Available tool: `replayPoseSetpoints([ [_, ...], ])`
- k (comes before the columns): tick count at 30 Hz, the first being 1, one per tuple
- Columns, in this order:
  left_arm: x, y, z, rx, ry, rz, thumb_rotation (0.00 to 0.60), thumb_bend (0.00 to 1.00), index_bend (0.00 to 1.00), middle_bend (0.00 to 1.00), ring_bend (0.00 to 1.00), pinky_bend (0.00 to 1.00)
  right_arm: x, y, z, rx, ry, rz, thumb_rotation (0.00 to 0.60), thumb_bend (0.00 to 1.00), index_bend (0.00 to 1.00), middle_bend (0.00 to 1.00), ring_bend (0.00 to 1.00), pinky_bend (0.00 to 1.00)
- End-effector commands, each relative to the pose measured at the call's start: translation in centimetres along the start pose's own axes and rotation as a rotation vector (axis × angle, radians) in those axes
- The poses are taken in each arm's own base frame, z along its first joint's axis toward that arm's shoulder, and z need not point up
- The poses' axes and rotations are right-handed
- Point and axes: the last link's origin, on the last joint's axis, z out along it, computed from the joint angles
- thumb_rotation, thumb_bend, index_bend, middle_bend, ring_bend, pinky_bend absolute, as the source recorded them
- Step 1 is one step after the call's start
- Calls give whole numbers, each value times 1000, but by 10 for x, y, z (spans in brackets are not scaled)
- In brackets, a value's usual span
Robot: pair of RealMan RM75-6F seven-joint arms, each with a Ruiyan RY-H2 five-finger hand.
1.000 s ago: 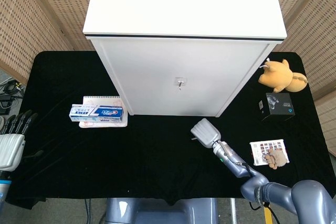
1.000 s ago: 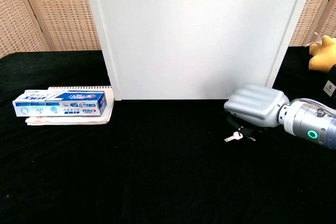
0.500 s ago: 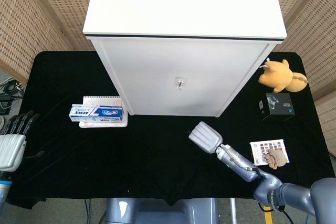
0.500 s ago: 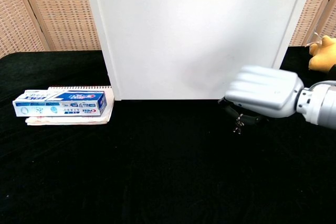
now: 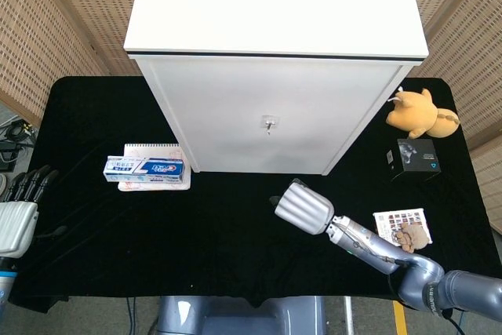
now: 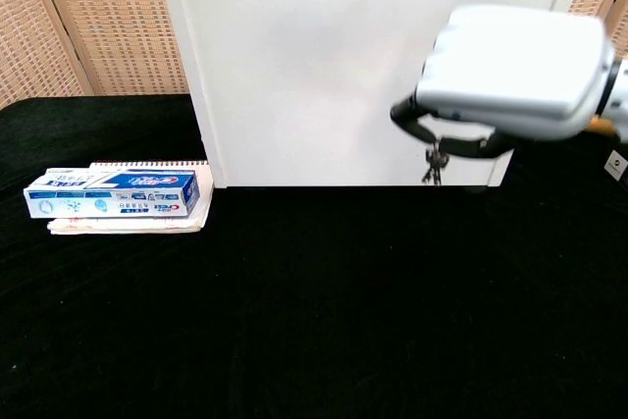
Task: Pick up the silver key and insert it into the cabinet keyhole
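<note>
In the upper right of the chest view the right robot hand (image 6: 510, 71) is raised off the black counter (image 6: 314, 311), its fingers curled around the silver key (image 6: 433, 162), which dangles below them in front of the white cabinet (image 6: 324, 66). In the head view the keyhole (image 5: 268, 123) sits at the centre of the cabinet door, above and slightly left of that hand. The left robot hand (image 5: 17, 209) rests at the far left edge, fingers apart and holding nothing, and a toothpaste box (image 5: 147, 168) lies on a notebook (image 5: 153, 151) left of the cabinet.

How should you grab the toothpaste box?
Take the toothpaste box across its long sides, near the middle, coming from above. It lies flat and lengthwise on a notebook, so its top and long sides are free, while its bottom is blocked. That is a judgement from its pose.
</note>
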Motion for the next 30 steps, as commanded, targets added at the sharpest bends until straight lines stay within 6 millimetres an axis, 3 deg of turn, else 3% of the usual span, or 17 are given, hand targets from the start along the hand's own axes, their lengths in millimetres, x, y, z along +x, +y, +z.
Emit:
replayPoseSetpoints([
  [1, 0, 0, 0, 1, 0, 0, 600, 0, 0, 0, 0, 0, 24, 14, 5, 9, 63, -53, 600, 592, 719, 984, 1000, 1000],
  [7, -1, -1, 1, 6, -5, 5, 600, 0, 0, 0, 0, 0, 58, 35, 14, 27, 120, -127, 600, 592, 720, 984, 1000, 1000],
  [16, -3, 0, 2, 10, -13, 12, 600, 0, 0, 0, 0, 0, 103, 49, 46, 42, 150, -212, 600, 592, 721, 984, 1000, 1000],
  [22, -2, -2, 2, 15, -10, 3, 600, 0, 0, 0, 0, 0, 115, 62, 61, -11, 149, -221, 600, 591, 721, 984, 1000, 1000],
  [30, -1, -4, 3, 15, -11, -6, 600, 0, 0, 0, 0, 0, 108, 82, 70, -101, 102, -224, 600, 590, 721, 984, 1000, 1000],
])
